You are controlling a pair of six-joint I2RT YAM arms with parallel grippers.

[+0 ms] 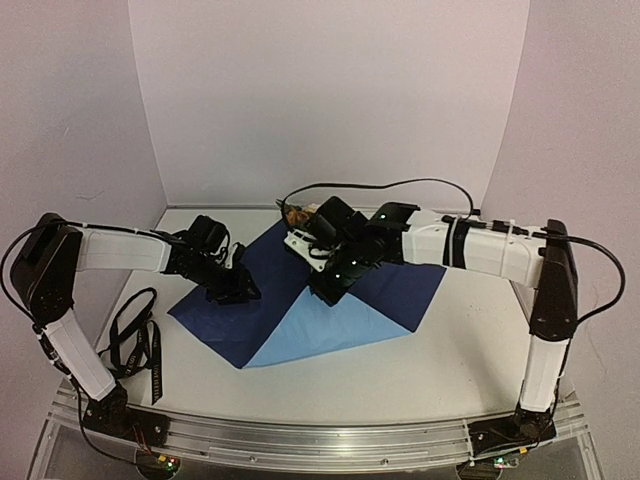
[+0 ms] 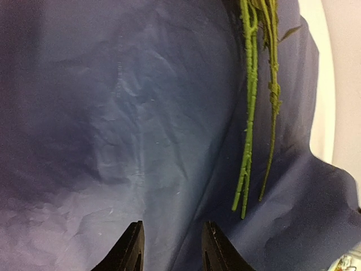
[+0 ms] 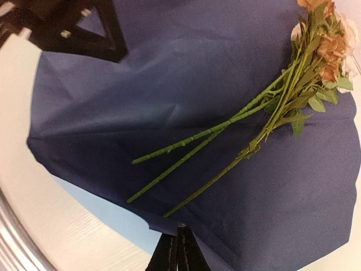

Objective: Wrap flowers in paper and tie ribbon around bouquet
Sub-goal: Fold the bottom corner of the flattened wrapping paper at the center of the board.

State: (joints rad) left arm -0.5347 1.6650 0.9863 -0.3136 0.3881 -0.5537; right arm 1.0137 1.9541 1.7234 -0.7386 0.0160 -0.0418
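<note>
The paper (image 3: 169, 68) lies navy face up on the counter (image 1: 450, 370). The flowers (image 3: 265, 113) rest on it toward its 12 o'clock side, mostly hidden under the right arm in the overhead view.

In the right wrist view the long axis of the stems (image 3: 186, 144) runs from cut ends at 8 o'clock to blooms (image 3: 327, 45) at 2 o'clock. The right pincer (image 3: 177, 248) is pressed together at the paper's near edge. It seems to nip that edge, since the light blue underside shows just beside it. The cut ends lie near it at 12 o'clock.

The left pincer (image 2: 174, 231) is spread part-way over bare navy paper, with nothing clearly caught in it. The stems lie apart from it, toward 1 o'clock.

The right arm looks the nearer, so folding the paper across the stems likely falls to it.

The ribbon (image 1: 135, 340) lies loose on the counter at the paper's 8 o'clock, untouched. Its lettering is too faint to read, and no other writing is legible.
</note>
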